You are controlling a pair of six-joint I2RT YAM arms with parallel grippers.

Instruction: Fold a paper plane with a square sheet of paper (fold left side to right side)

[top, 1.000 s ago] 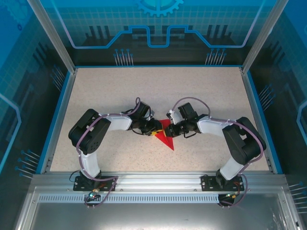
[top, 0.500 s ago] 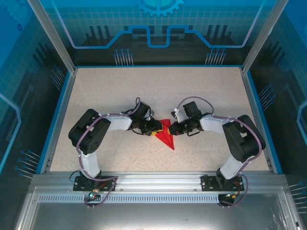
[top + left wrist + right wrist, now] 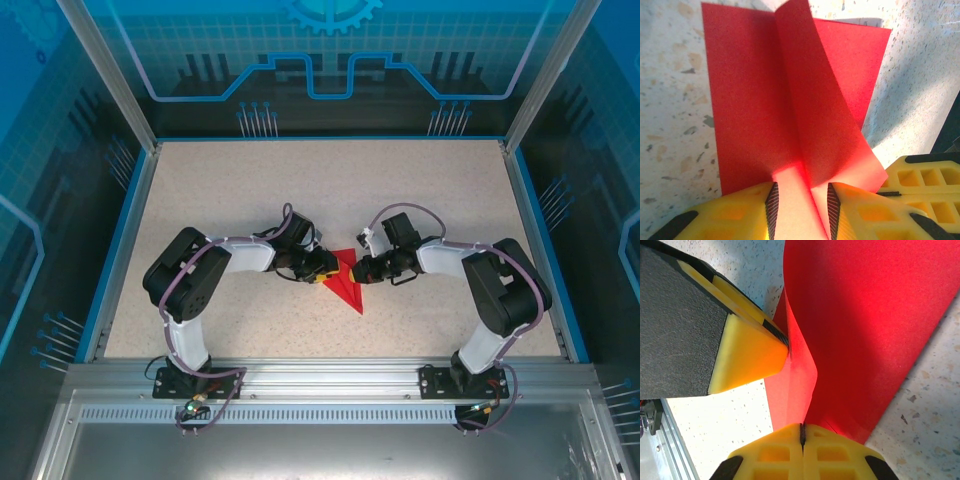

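Here, sheet location: the red sheet [image 3: 346,285] lies on the speckled table [image 3: 230,200] at the centre of the top view, just below where the two grippers meet.
Shape: partly folded. One layer lies flat; one flap stands up from a crease down the middle of the left wrist view and leans toward the right of that frame.
Long axis: in the top view it runs from the grippers down to a sharp tip at the lower right of the sheet.
Left gripper [image 3: 325,268]: at the sheet's left edge. Its pads [image 3: 771,202] stand apart, straddling the root of the raised flap; by my reading it is not clamped.
Right gripper [image 3: 358,268]: at the sheet's right edge. Its fingers [image 3: 775,450] are pressed together at the bottom of the right wrist view, nipping the paper's edge in their seam.
Key relation: both grippers face each other at the same end of the sheet, with the flap between them. Only the right has a grip, so drawing the left side over to the right looks like its job, with the left steadying.
Hidden: in the top view the pinched end sits under the fingers, so I cannot tell which corner is held. The sheet runs off the upper right of the right wrist view.
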